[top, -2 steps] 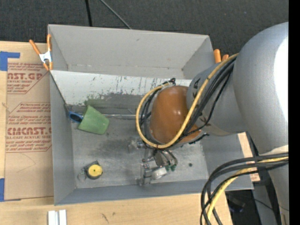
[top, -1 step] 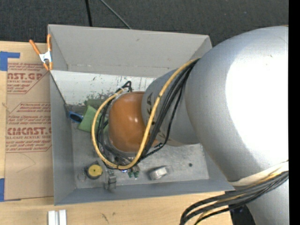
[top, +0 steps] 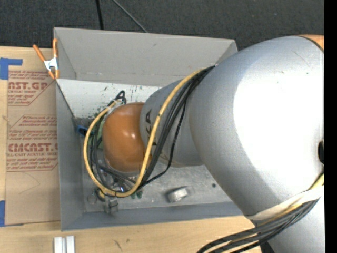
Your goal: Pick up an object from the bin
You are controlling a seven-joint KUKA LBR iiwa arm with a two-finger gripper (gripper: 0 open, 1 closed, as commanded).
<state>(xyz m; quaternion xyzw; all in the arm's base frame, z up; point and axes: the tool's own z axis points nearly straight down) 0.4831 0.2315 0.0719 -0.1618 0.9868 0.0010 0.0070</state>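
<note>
Camera view has the end effector (top: 111, 195) low in a corner of the grey bin (top: 68, 194), under the orange wrist cover (top: 124, 138); apart or together, I cannot tell. A small pale round thing (top: 177, 194) lies near it, on the arm's side. This looks like the reach-down step; the next move calls for a sure grip, then a lift.

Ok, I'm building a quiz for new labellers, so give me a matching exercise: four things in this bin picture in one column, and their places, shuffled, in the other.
Things:
1. orange cover
2. small silvery thing
3. blue thing
4. yellow cable

Places:
A. on the floor of the bin, near the view's lower wall
B. looped round the cover
C. on the arm's wrist, mid-bin
D. against the left wall

Pairs: 1-C; 2-A; 3-D; 4-B
</note>
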